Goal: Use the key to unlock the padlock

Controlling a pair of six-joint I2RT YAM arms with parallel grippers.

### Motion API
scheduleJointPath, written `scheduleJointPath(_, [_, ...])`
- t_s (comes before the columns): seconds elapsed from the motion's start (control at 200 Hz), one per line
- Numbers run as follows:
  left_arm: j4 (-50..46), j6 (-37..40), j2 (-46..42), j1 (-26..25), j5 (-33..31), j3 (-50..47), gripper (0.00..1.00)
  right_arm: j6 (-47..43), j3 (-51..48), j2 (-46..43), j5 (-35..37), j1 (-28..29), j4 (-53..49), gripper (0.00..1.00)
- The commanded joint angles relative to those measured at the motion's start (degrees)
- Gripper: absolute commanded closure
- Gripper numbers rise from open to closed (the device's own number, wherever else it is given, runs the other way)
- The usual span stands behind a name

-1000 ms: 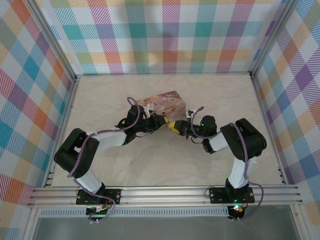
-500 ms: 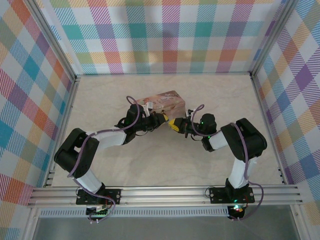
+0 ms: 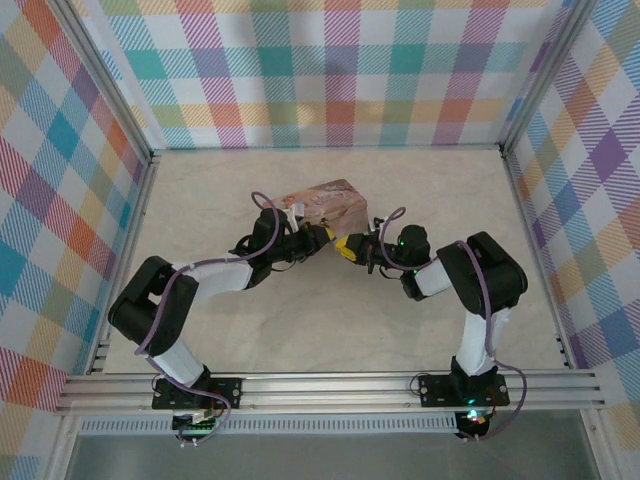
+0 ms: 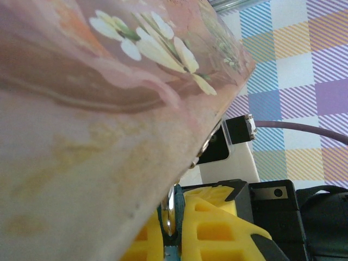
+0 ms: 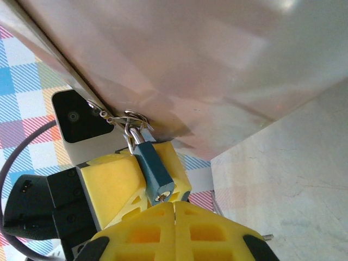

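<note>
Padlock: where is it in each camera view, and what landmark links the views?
Top external: too small to make out; look along the near edge of the pink tin.
Left wrist: the padlock is seen edge-on at the bottom, left of centre, under the tin's edge.
Right wrist: the padlock is lower left of centre, hooked to the tin's edge.
Shared landmark: the pink tin.

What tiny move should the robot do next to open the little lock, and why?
Probably a gentle twist of the right hand. Its shut yellow tips sit right at the keyhole end of the small dark-teal metal padlock, which the left hand holds at the edge of the pink flowered tin box. The key itself is hidden, so that's a guess.
</note>
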Motion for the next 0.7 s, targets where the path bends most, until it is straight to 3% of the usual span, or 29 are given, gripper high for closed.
scheduleJointPath(0.0, [3.49,3.81,-3.74,-6.43,18.56,-0.23,1.00,-4.29,3.12,0.83,4.17,1.37,4.74,0.91])
scheduleJointPath(0.435, [0.67,4.64,-4.68,-2.71,13.77,-2.43,1.00,-6.45,-3.58,-3.82,3.77,-1.22,4.06,0.70])
scheduleJointPath(0.695, [0.78,4.89,-4.42,-2.65,13.49,-2.50,1.00,-9.11,-6.93,-6.60,2.59,-1.35,1.32,0.67])
